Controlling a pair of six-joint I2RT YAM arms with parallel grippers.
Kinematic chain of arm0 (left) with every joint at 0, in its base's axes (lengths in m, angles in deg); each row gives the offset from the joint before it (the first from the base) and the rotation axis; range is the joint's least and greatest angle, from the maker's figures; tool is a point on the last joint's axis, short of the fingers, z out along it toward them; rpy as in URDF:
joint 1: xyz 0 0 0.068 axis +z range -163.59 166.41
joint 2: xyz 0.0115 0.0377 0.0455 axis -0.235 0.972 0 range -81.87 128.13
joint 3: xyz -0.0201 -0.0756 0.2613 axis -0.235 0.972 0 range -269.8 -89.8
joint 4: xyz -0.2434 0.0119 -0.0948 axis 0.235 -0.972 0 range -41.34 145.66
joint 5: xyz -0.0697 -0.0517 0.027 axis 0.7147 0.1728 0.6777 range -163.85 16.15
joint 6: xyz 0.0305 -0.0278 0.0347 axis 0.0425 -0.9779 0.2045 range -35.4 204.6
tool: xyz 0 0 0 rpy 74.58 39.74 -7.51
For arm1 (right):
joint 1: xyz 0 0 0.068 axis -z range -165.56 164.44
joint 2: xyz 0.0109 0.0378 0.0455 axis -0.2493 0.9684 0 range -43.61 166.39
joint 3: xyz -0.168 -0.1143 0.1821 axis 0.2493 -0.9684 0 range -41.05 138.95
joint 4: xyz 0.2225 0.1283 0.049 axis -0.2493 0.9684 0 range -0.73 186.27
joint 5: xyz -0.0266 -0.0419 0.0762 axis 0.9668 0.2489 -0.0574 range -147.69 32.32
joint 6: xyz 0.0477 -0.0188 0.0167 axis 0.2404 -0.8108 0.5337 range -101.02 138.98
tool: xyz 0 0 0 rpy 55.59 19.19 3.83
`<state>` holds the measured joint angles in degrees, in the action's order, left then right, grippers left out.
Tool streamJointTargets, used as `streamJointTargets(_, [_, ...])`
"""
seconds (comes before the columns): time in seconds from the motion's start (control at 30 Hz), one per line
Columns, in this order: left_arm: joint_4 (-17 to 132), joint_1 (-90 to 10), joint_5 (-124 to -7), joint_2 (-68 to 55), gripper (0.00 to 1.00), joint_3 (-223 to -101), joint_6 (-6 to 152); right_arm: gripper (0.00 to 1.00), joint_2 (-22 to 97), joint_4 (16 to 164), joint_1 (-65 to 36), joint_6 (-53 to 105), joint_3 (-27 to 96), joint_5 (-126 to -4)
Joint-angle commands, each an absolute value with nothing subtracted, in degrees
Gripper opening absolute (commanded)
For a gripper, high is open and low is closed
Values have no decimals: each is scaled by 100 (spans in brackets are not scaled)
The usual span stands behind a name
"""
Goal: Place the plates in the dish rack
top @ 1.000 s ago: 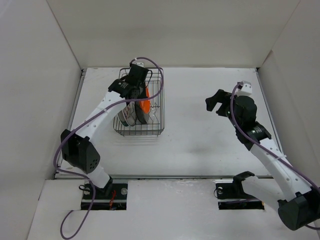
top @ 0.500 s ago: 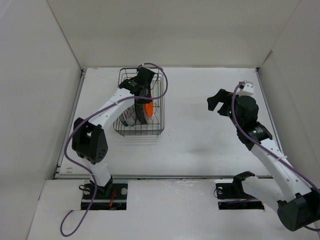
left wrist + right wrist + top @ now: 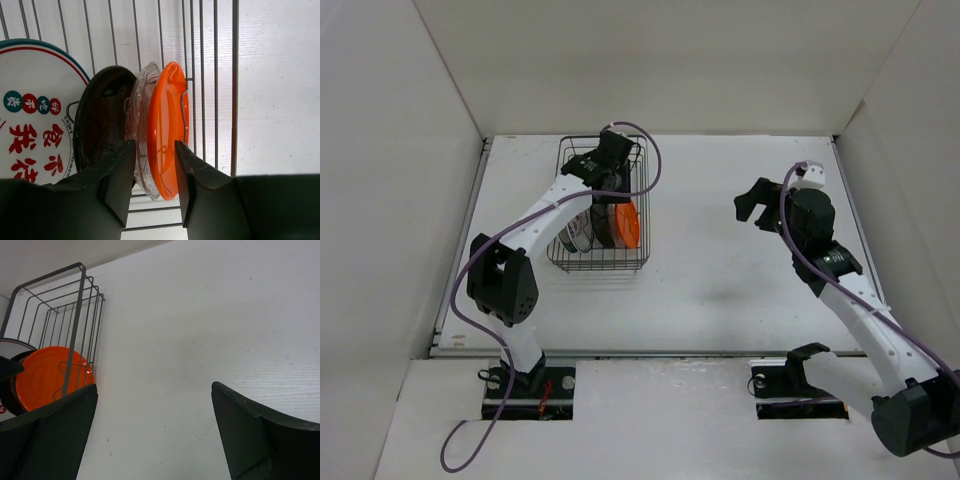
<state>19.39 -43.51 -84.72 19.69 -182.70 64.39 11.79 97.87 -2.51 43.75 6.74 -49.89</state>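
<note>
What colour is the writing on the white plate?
Mainly red on the white plate, clearest in the left wrist view.

The white plate with red characters (image 3: 30, 110) runs off the left edge of the left wrist view. The left gripper (image 3: 155, 149) covers the bottom of the black plate (image 3: 102, 120). From above, the left arm (image 3: 545, 210) hides the far end of the rack (image 3: 595, 265).

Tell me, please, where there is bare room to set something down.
Bare table runs from the dish rack to the right gripper, and along the near edge. The rack is crowded with plates under the left gripper.
</note>
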Motion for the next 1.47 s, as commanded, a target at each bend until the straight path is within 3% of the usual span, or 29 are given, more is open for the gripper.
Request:
streamJointTargets(0.0, [2006, -4383, -8405, 1841, 34, -18507, 6482, 100, 1202, 9551, -226, 4280, 649, -5101])
streamJointTargets(0.2, [2059, -4383, -8343, 1552, 37, -18507, 6534, 100, 1202, 9551, -226, 4280, 649, -5153])
streamJointTargets(0.33, [2007, -4383, -8641, 1157, 46, -18560, 6823, 100, 1307, 9551, -226, 4280, 711, -5267])
streamJointTargets(0.37, [2006, -4383, -8720, 1095, 56, -18630, 6929, 100, 1308, 9551, -226, 4228, 781, -5320])
streamJointTargets(0.47, [1866, -4383, -9096, 753, 74, -18885, 7359, 100, 1361, 9919, -226, 4069, 1193, -5320])
streamJointTargets(0.53, [1866, -4322, -9282, 568, 98, -18947, 7510, 100, 1483, 10574, -226, 3990, 1796, -5172])
streamJointTargets(0.57, [1805, -4269, -9283, 462, 100, -19025, 7589, 100, 1597, 10823, -226, 3911, 2018, -5101])
streamJointTargets(0.77, [1927, -3102, -9029, -592, 100, -19088, 8133, 100, 1783, 12475, -358, 3647, 3460, -4355])
streamJointTargets(0.97, [2243, -2011, -9029, -1840, 100, -18307, 8599, 100, 1300, 13110, -411, 3524, 3849, -3836])
streamJointTargets(1.17, [2183, -1957, -9100, -2763, 100, -17524, 8547, 100, 886, 13260, -411, 3471, 3910, -3835])
streamJointTargets(1.43, [1998, -1957, -8923, -3072, 100, -17391, 8301, 100, 754, 13435, -411, 3471, 4024, -3835])
